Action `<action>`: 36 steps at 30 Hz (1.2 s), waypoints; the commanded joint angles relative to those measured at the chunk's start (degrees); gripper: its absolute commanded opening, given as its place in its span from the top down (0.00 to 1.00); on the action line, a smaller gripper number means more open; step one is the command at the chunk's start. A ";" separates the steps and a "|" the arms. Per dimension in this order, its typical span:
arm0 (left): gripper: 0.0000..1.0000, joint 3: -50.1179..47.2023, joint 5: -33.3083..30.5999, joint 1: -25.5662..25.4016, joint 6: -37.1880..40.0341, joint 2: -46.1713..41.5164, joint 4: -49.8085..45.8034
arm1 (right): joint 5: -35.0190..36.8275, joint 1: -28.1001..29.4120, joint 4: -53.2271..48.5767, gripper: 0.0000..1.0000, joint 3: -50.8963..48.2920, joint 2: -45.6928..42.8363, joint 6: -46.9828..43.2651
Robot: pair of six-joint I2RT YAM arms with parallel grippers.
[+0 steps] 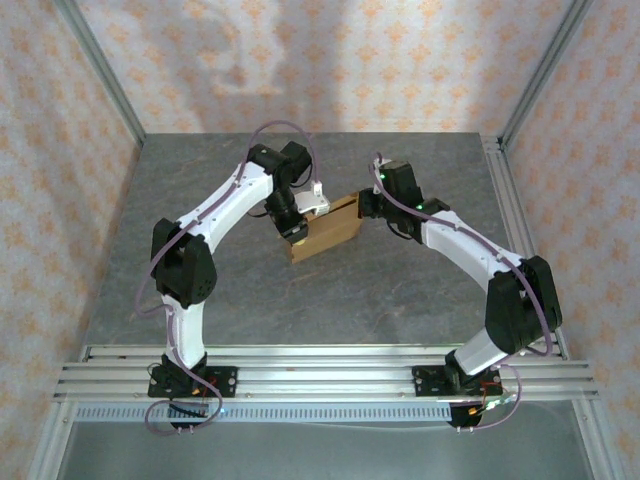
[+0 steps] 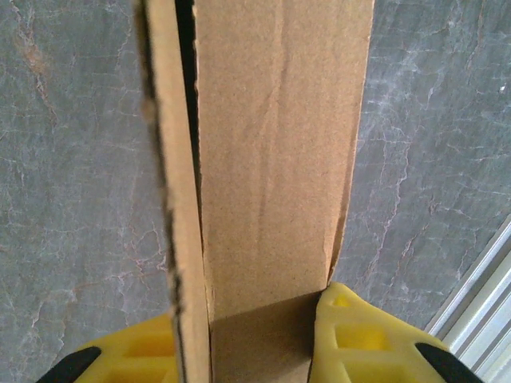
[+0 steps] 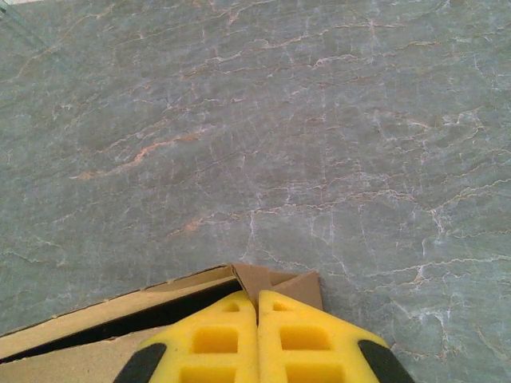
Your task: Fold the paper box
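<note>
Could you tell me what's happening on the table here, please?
Two robot arms are working on a brown paper box in the middle of the grey table. The left hand has its yellow fingers partly open around cardboard at the box's left end. The right hand is shut on a thin cardboard flap. Its tips sit at a corner of the box's right end. The box looks partly formed, with walls up.

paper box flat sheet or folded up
Folded up, at least partly: from above the paper box stands as a walled shape, and the left gripper straddles a raised panel.
</note>
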 commanded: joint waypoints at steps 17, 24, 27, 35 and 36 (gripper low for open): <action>0.20 -6.12 -2.18 0.60 -6.27 -2.58 11.81 | 8.71 1.65 -4.36 1.00 3.51 4.10 1.17; 0.00 -10.22 -2.36 0.68 -9.88 -9.54 20.33 | 10.68 2.46 -6.58 1.00 5.73 5.47 1.26; 0.00 -11.56 -3.88 0.68 -11.53 -12.04 23.31 | 11.25 2.54 -7.26 1.00 6.52 5.85 1.34; 0.00 -15.41 -6.20 1.29 -17.81 -18.12 28.06 | 11.69 2.56 -8.13 1.00 7.68 6.17 1.43; 0.00 -15.50 -6.05 1.45 -18.56 -18.35 28.00 | 11.60 2.66 -8.06 1.00 7.77 6.21 1.47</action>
